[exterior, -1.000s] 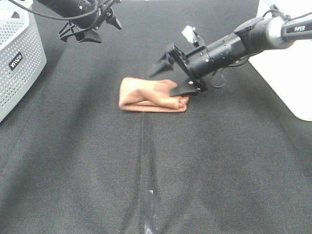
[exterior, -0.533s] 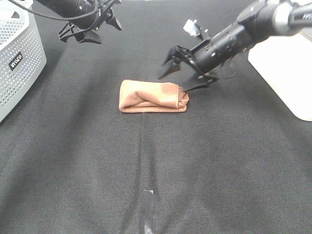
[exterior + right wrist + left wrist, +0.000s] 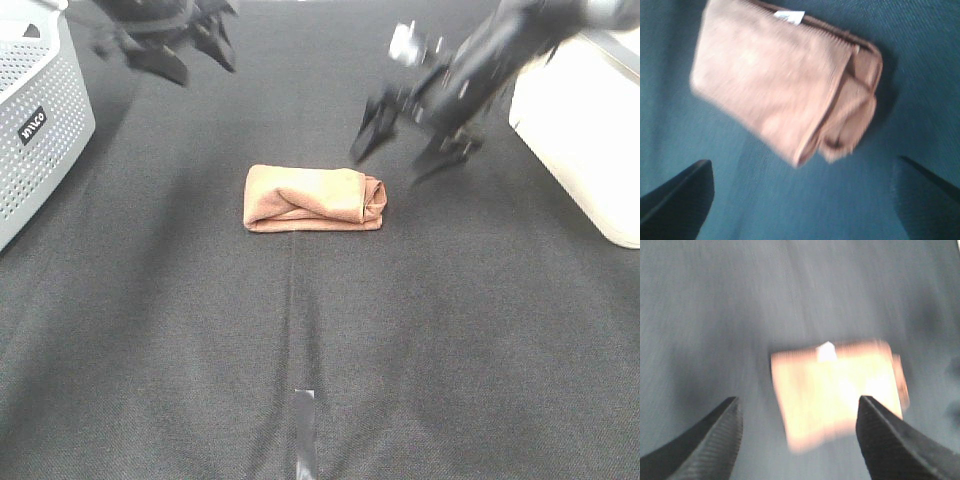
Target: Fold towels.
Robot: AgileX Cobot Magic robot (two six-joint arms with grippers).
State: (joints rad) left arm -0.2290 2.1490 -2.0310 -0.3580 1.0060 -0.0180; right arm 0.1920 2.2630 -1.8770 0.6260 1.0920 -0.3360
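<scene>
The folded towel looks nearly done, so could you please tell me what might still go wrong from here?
1. The towel lies folded on the black cloth, held by nothing; its right end is a loose, bunched roll that could spring open.
2. The right gripper hangs close above that end with jaws open; a low pass could snag the layers.
3. The left gripper, jaws open too, is far off and could not steady the towel quickly.
</scene>
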